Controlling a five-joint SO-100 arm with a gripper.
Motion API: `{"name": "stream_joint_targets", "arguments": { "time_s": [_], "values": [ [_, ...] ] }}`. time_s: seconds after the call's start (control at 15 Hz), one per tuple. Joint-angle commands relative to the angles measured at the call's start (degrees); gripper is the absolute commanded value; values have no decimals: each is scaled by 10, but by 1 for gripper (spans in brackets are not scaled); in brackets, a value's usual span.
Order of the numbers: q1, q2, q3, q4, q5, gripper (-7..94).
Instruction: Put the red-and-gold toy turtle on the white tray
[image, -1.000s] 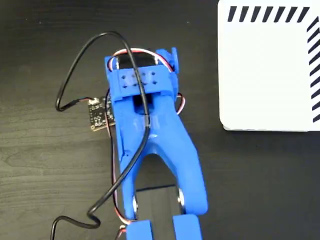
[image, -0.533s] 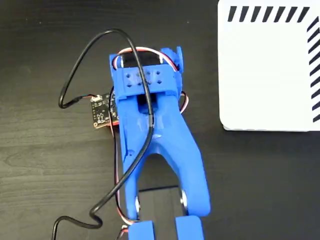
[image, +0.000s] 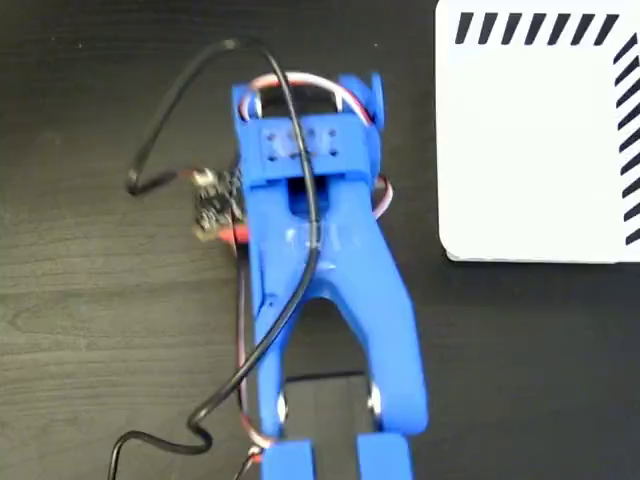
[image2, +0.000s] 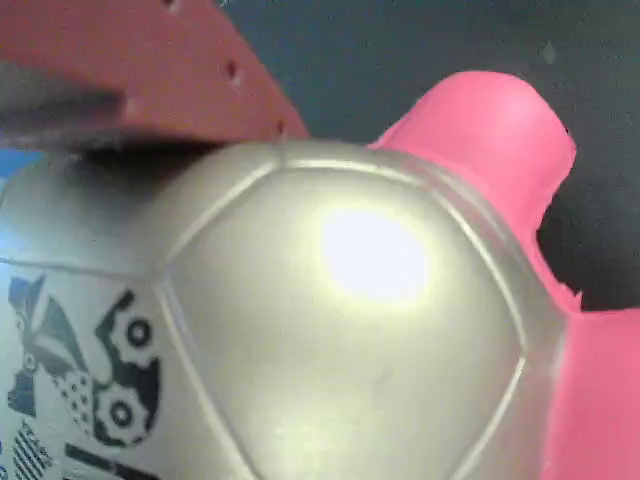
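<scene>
The red-and-gold toy turtle fills the wrist view, its shiny domed shell showing a black printed mark at lower left and a coral-pink limb at right. My gripper is shut on the turtle, with a red finger pressed on the top left of the shell. In the fixed view the turtle and the fingers are hidden under the blue arm. The white tray, with black stripes on its top and right edges, lies at the upper right, apart from the arm's head.
A black cable loops out left of the arm over the dark wooden table. A small circuit board hangs at the wrist's left side. A gap of dark table separates the arm from the tray's left edge.
The arm's head has moved up and to the right, closer to the tray. The cable loop and circuit board shifted with it.
</scene>
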Motion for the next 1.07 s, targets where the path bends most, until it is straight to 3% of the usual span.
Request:
{"name": "stream_joint_targets", "arguments": {
  "time_s": [0.0,0.33,0.73,1.0],
  "values": [
    [1,108,-151,110,4,0],
    [4,127,-209,143,1,0],
    [233,3,-413,156,-83,0],
    [316,-123,-531,160,-91,0]
  ]
}}
